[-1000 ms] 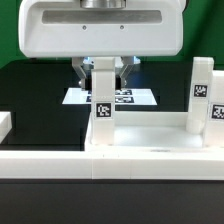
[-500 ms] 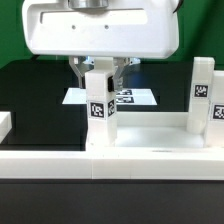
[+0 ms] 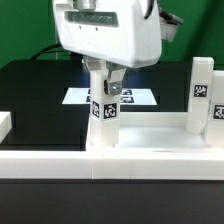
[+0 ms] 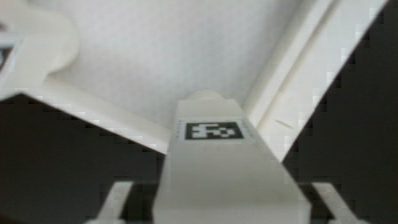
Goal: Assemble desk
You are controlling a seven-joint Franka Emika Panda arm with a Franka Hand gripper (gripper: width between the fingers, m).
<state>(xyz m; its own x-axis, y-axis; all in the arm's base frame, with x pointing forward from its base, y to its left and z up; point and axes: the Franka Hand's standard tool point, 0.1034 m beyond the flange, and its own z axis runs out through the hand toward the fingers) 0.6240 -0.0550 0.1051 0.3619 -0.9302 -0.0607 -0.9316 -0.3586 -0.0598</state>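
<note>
The white desk top [image 3: 150,140] lies at the front of the black table. One square white leg [image 3: 102,122] stands upright at its corner toward the exterior view's left, a tag on its face. My gripper [image 3: 105,88] comes down over that leg's top and is shut on it, a finger on each side. Two more tagged legs [image 3: 203,95] stand at the exterior view's right. In the wrist view the held leg [image 4: 217,160] runs between my fingers [image 4: 121,200], with the desk top's inner floor [image 4: 160,50] and rim [image 4: 299,70] beyond.
The marker board [image 3: 138,97] lies on the table behind the leg. A long low white rail [image 3: 45,165] runs along the front. A small white piece [image 3: 4,122] sits at the exterior view's left edge.
My hand has turned about its vertical axis over the leg and shifted slightly toward the exterior view's right. The leg's tag face has shifted with it.
</note>
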